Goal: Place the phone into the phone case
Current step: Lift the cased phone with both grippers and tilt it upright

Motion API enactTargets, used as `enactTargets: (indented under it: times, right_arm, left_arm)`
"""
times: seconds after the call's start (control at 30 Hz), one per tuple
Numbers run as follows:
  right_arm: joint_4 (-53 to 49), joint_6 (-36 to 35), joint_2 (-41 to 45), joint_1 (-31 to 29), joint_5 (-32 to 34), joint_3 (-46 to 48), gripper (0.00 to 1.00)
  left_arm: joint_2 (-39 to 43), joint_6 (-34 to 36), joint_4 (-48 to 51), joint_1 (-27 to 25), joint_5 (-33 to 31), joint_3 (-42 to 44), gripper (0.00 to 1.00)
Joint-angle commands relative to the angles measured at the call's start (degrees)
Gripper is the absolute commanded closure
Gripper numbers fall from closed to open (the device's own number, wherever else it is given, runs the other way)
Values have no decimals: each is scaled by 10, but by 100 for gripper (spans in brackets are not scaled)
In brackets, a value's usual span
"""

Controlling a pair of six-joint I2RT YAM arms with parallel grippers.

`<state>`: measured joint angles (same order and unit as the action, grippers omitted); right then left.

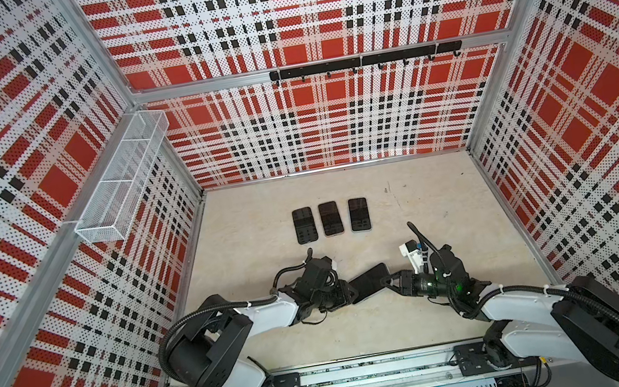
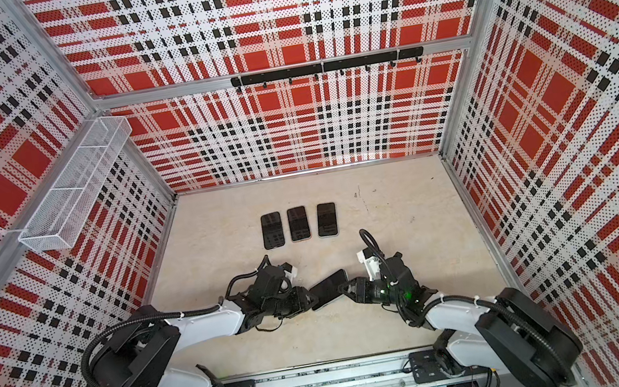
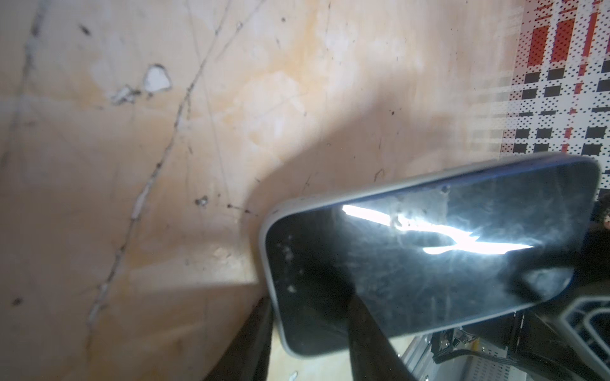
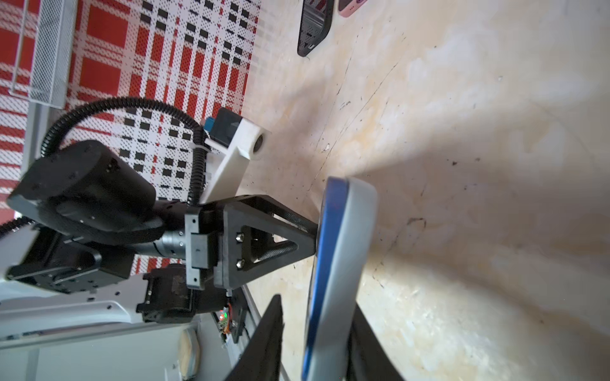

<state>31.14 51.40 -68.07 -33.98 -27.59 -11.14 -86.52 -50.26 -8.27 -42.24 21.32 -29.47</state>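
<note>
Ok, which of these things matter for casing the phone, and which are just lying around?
In use: phone, grey case around it, left claw, right claw.
Lying about: three phones in a row, wire basket, hook rail.

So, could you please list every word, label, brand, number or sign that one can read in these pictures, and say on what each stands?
No text can be read anywhere.
held phone: screen shows only glare and smudges.
row of three dark devices: only reflections; anything printed is too small to read.
patterned walls: plaid and holes only, no label.
</note>
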Motion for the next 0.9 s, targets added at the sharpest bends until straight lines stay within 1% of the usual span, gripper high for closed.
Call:
enactTargets:
  times: [0.0, 0.2, 0.3, 0.4, 0.43, 0.5, 0.57, 0.63, 0.73, 0.87]
  right_arm:
    - [-6, -13, 9, 2, 23, -7, 77]
    - [-6, -11, -1, 2, 21, -14, 89]
    - [-34, -17, 16, 3, 25, -29, 94]
    - [-94, -30, 57, 9, 32, -57, 96]
    - [-116, -35, 73, 14, 31, -69, 96]
    - [-158, -44, 105, 32, 19, -94, 98]
    - [-191, -48, 132, 58, -9, -122, 100]
    - [-202, -45, 147, 88, -52, -149, 100]
    - [-198, -31, 148, 124, -127, -191, 100]
    - [-173, -5, 131, 136, -194, -243, 100]
  left_arm:
    - [-3, -3, 10, 1, 1, 14, 59]
    - [7, -4, 5, 5, -1, 17, 58]
    - [35, -1, 5, 18, -1, 20, 55]
    - [92, 8, 5, 48, 4, 21, 43]
    - [117, 10, 6, 60, 5, 20, 37]
    - [173, 15, 6, 88, 10, 18, 21]
    - [224, 25, 12, 118, 16, 9, 2]
    - [258, 36, 13, 150, 44, -5, 1]
    - [263, 38, -4, 182, 122, -38, 0]
    - [245, -4, -94, 191, 203, -57, 1]
